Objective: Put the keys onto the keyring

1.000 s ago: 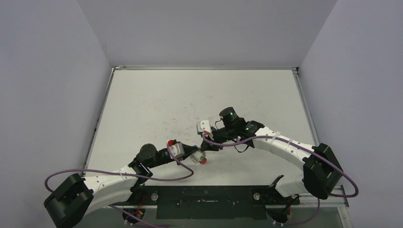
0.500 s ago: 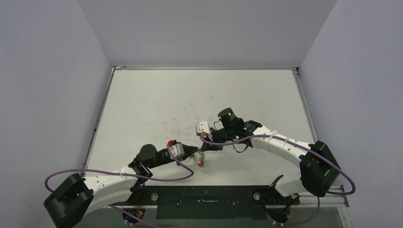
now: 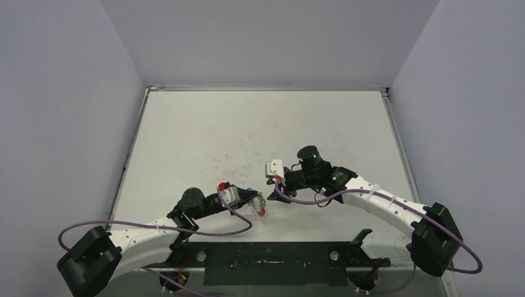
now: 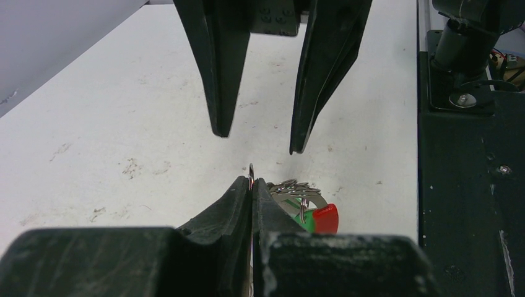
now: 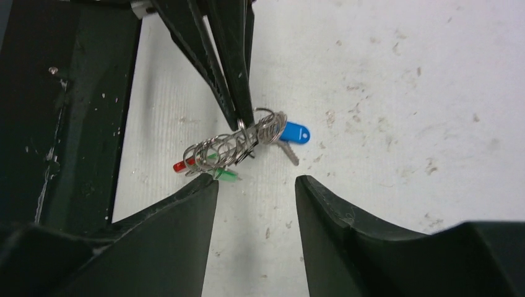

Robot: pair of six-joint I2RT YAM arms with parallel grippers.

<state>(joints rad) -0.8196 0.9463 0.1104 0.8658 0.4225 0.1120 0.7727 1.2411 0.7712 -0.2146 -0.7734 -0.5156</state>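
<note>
You had your left hand [image 3: 252,200] gripping the keyring [image 3: 260,206], its red section just past the fingertips. Your right hand [image 3: 272,192] hung near it, not touching, both low over the white table [image 3: 204,136].

Scuffed white tabletop [image 3: 247,124] runs on past the right pincer [image 3: 273,190], boxed in by plain pale grey walls [image 3: 266,43]. Black base plate [image 3: 266,255] sits behind it.

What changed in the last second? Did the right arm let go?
The right gripper has opened and drawn back to the right, away from the keyring; it holds nothing now. The left gripper stays shut on the keyring in the same spot, with the blue key and green key beside it.
</note>
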